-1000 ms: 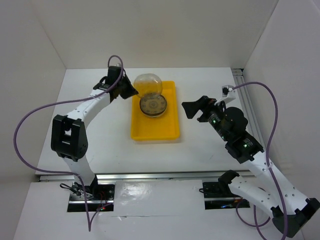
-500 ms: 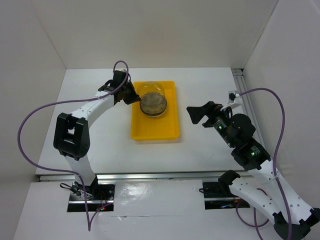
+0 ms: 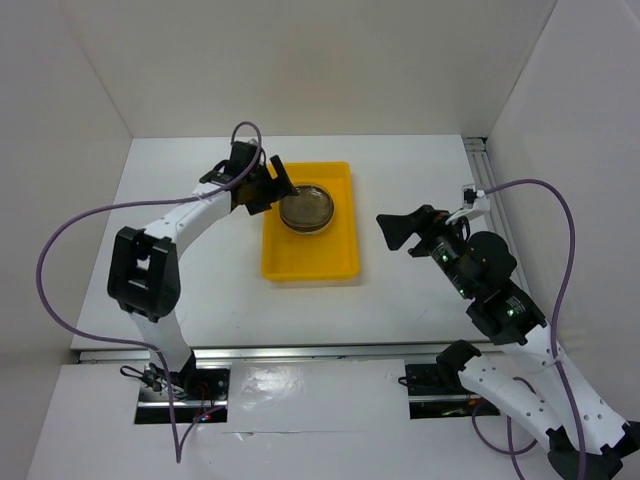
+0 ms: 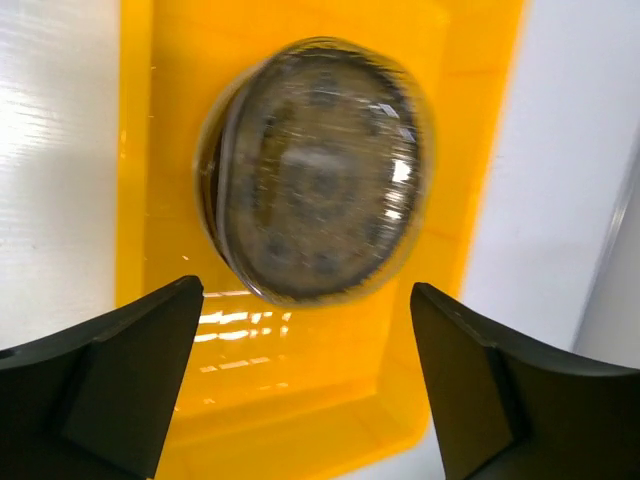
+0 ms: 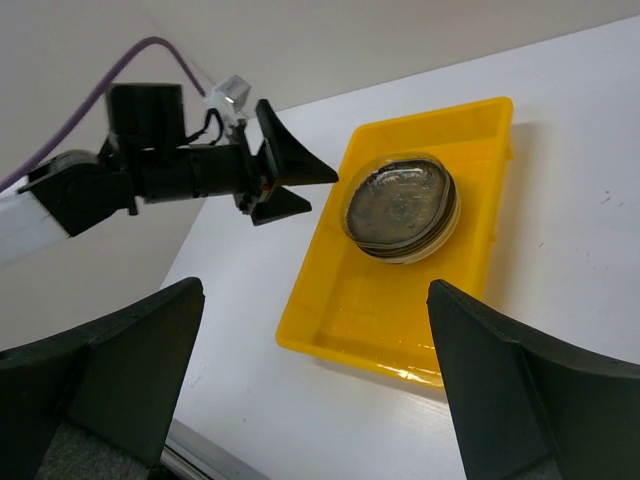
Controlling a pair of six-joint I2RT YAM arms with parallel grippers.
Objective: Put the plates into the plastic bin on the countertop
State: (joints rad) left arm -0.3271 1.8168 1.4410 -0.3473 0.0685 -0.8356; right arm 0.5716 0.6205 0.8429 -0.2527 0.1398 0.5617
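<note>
A stack of plates (image 3: 306, 207) lies in the far half of the yellow plastic bin (image 3: 310, 270) on the white countertop (image 3: 210, 290). A clear glass plate sits on top, over a brown-patterned one. My left gripper (image 3: 272, 190) hangs open at the stack's left edge, with nothing between its jaws. In the left wrist view the plates (image 4: 315, 185) lie just beyond the gripper (image 4: 308, 290), inside the bin (image 4: 470, 150). My right gripper (image 3: 390, 232) is open and empty to the right of the bin. Its wrist view shows the plates (image 5: 400, 205), the bin (image 5: 400, 310) and the left gripper (image 5: 300, 185).
White walls close in the countertop at the back and both sides. A metal rail (image 3: 490, 200) runs along the right edge. Purple cables (image 3: 60, 250) loop from both arms. The near half of the bin holds no plates.
My left gripper has opened and let go of the clear glass plate. The plate was tilted up over the bin and now lies flat on the stack. The right arm drew back slightly.
</note>
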